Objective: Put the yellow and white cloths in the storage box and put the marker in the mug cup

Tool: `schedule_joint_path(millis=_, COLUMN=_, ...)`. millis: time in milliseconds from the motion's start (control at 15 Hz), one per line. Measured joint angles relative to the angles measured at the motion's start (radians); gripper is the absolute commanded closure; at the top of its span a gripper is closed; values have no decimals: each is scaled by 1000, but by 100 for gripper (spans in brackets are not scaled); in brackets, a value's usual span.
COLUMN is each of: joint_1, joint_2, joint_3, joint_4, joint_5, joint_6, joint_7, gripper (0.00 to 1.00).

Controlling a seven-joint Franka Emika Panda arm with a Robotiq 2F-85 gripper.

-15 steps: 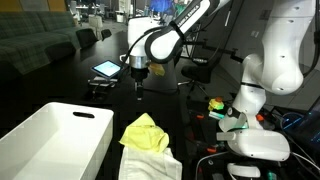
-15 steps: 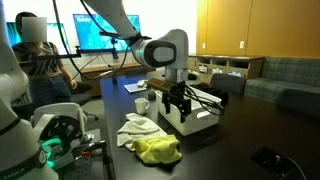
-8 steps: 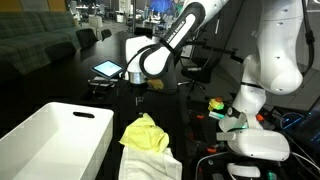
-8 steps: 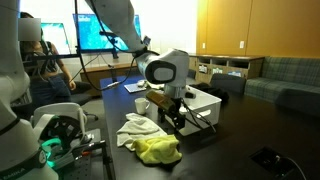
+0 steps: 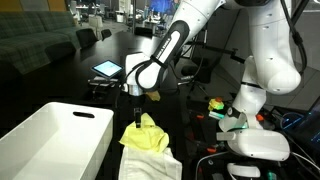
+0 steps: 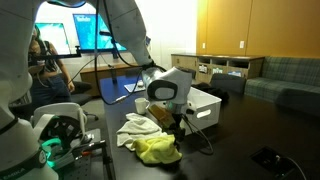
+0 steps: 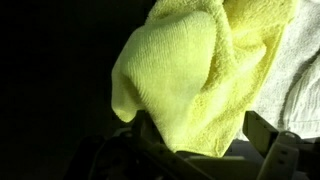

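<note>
Pincer (image 5: 137,116) spread wide, low over the yellow cloth (image 5: 147,136); nothing gripped.

The yellow cloth lies bunched on the dark table (image 5: 60,92), just beside the storage box (image 5: 50,140) and outside it. It overlaps the white cloth (image 5: 152,168), which is also on the table. The pincer points straight down at the yellow cloth's raised peak; I cannot tell whether it touches. In the wrist view the yellow fold (image 7: 185,75) fills the gap between the two spread fingers (image 7: 284,150), and the white cloth (image 7: 300,70) shows at the edge behind it. In an exterior view the white cloth (image 6: 135,127) sits partly under the yellow cloth (image 6: 158,151). The mug cup (image 6: 142,104) stands upright near the cloths, and the storage box (image 6: 207,101) is beyond the arm.
</note>
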Motion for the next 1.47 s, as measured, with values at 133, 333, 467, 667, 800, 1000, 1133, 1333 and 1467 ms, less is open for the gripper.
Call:
schedule_joint_path(millis=133, joint_1=-9, joint_2=35, joint_3=8, joint_4=18, joint_5=0, joint_6=22, joint_7=0, gripper=0)
schedule_joint_path(millis=333, joint_1=-12, joint_2=84, joint_3=8, joint_4=46, joint_5=-1, joint_6=40, joint_7=1, gripper=0)
schedule_joint_path(millis=467, joint_1=-14, joint_2=116, joint_3=8, joint_4=66, joint_5=-1, joint_6=53, joint_7=3, gripper=0)
schedule_joint_path(millis=667, joint_1=-20, joint_2=162, joint_3=8, joint_4=96, joint_5=-4, joint_6=81, joint_7=3, gripper=0)
schedule_joint_path(millis=800, joint_1=-24, joint_2=190, joint_3=8, joint_4=115, joint_5=-12, joint_6=95, joint_7=5, gripper=0)
schedule_joint_path(millis=1000, joint_1=-31, joint_2=211, joint_3=8, joint_4=130, joint_5=-25, joint_6=96, joint_7=10, gripper=26)
schedule_joint_path(millis=1133, joint_1=-36, joint_2=217, joint_3=8, joint_4=134, joint_5=-37, joint_6=95, joint_7=9, gripper=42)
schedule_joint_path(millis=1333, joint_1=-46, joint_2=215, joint_3=13, joint_4=138, joint_5=-60, joint_6=91, joint_7=7, gripper=64)
schedule_joint_path(millis=1467, joint_1=-49, joint_2=211, joint_3=14, joint_4=139, joint_5=-78, joint_6=89, joint_7=5, gripper=77)
